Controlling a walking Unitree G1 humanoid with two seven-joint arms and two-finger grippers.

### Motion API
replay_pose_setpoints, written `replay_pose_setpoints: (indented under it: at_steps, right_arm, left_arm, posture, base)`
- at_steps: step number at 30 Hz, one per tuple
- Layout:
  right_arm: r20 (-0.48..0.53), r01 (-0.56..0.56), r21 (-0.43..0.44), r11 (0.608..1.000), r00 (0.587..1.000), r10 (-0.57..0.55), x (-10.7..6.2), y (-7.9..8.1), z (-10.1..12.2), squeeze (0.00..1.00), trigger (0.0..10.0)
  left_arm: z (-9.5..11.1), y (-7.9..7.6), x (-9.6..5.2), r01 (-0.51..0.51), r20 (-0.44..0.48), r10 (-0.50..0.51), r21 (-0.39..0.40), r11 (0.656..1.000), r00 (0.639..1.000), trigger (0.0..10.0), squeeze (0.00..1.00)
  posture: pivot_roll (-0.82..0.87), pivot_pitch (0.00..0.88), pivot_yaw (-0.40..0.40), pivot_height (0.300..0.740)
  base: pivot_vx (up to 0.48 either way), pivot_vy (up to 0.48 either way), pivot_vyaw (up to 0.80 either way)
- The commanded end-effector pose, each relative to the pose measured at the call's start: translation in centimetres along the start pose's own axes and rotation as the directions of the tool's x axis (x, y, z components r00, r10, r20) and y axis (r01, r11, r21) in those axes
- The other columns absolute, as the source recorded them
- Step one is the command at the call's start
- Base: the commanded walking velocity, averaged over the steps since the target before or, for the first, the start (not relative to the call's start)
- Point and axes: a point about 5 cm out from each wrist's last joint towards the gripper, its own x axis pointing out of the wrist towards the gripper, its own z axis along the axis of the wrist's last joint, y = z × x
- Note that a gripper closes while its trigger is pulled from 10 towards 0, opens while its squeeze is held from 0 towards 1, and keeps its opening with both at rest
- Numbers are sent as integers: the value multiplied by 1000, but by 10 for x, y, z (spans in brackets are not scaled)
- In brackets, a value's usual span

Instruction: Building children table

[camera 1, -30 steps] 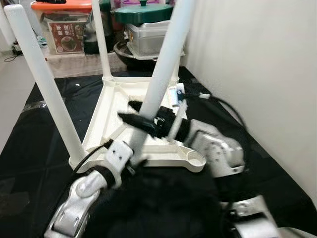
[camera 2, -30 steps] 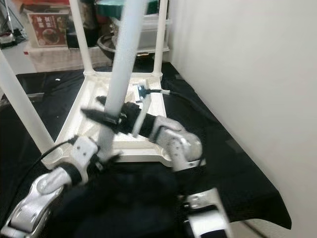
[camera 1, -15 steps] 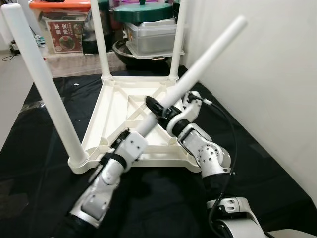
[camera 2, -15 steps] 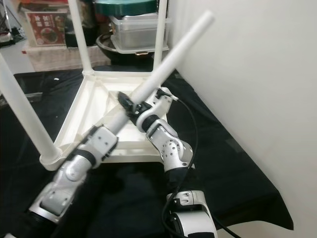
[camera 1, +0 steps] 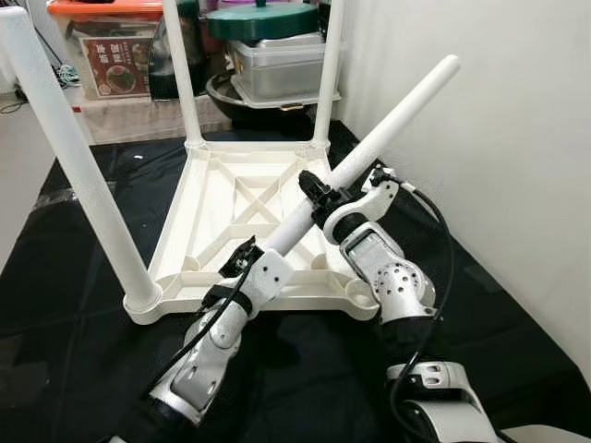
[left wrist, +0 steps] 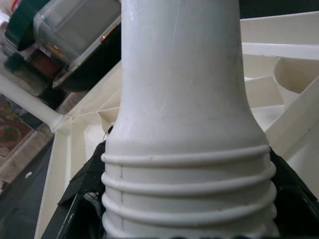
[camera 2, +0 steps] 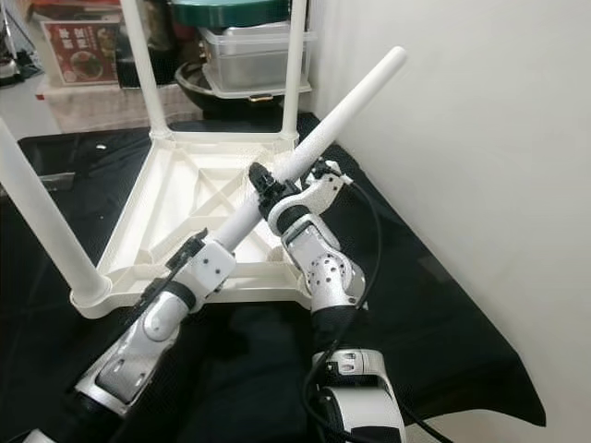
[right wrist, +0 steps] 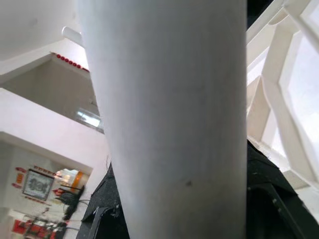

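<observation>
On the left, one fitted leg [camera 1: 74,166] stands tilted in the near-left corner of the upturned white tabletop [camera 1: 199,235], which lies on the black cloth [camera 1: 55,305]; two more legs rise at the far corners. Our left gripper [camera 1: 247,261] clamps the loose fourth leg [camera 1: 369,152] near its threaded end, seen ribbed in the left wrist view. Further right, our right gripper [camera 1: 319,197] is closed round the same leg at mid-shaft. The leg's long axis runs diagonally, its threaded end low and near-left over the tabletop's near edge, its plain tip high and far-right, close to the wall [camera 1: 499,138]. We judge the risk is twofold: the tip could strike the wall as we swing it upright, or the thread could enter the empty near-right socket [camera 1: 363,297] crooked and jam.
</observation>
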Motion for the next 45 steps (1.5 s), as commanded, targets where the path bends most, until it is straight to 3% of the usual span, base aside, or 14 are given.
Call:
replay_pose_setpoints:
  at_steps: [1,7,8,16,19,20,23,24,25,26,27,30,38,45]
  right_arm:
    - [11,-126,101,987,992,126,10,47,-18,0,0]
    - [-9,-148,97,984,989,150,7,44,-17,0,0]
    - [-21,-161,90,983,986,164,5,43,-17,0,0]
    - [-35,-174,62,983,984,176,2,39,-12,0,0]
    - [40,-162,-21,987,986,163,9,35,11,0,0]
    - [92,-154,-86,984,982,162,13,35,28,0,0]
    - [126,-148,-129,980,978,165,15,35,38,0,0]
    - [172,-143,-198,970,969,177,17,35,55,0,0]
    - [172,-143,-198,970,969,177,17,35,55,0,0]
    - [219,-134,-268,954,956,196,18,37,76,0,0]
    - [219,-134,-268,954,956,196,18,37,76,0,0]
    - [282,-124,-358,926,931,233,17,41,110,0,0]
    - [230,-184,-440,879,923,308,14,42,105,0,0]
    - [191,-213,-490,845,920,342,16,40,97,0,0]
  left_arm:
    - [-19,0,-7,16,-65,-13,51,999,998,10000,0]
    - [-33,14,-11,-21,-96,28,75,997,995,10000,0]
    - [-37,19,-14,-32,-99,39,67,997,994,10000,1000]
    - [-45,33,-23,-63,-103,68,50,997,992,10000,1000]
    - [-40,35,-29,-117,-86,117,0,993,989,10000,1000]
    - [-37,31,-32,-108,-79,103,-63,992,992,10000,0]
    - [-35,28,-35,-98,-72,90,-105,990,993,10000,0]
    - [-33,22,-38,-76,-65,67,-140,987,996,10000,0]
    - [-33,22,-38,-76,-65,67,-140,987,996,10000,0]
    - [-31,16,-43,-48,-48,40,-184,982,998,10000,0]
    - [-31,16,-43,-48,-48,40,-184,982,998,10000,0]
    - [-24,6,-49,4,3,-4,-245,969,1000,10000,0]
    - [-2,5,-51,17,103,20,-347,938,995,10000,0]
    - [-2,2,-59,43,91,-8,-396,917,996,10000,0]
  posture:
    - [69,0,-64,740]
    - [73,0,-65,740]
    - [71,0,-61,740]
    - [78,0,-68,740]
    - [80,0,-70,740]
    - [80,0,-66,740]
    - [80,0,-66,740]
    - [86,0,-68,740]
    - [86,0,-68,740]
    - [86,0,-68,740]
    - [86,0,-68,740]
    - [95,0,-84,740]
    - [92,0,-73,740]
    - [87,0,-65,740]
  base:
    - [0,0,0]
    - [0,0,0]
    - [0,0,0]
    - [0,0,0]
    - [0,0,0]
    - [0,0,0]
    - [0,0,0]
    - [0,0,0]
    - [0,0,0]
    - [0,0,0]
    - [0,0,0]
    - [0,0,0]
    - [0,0,0]
    - [0,0,0]
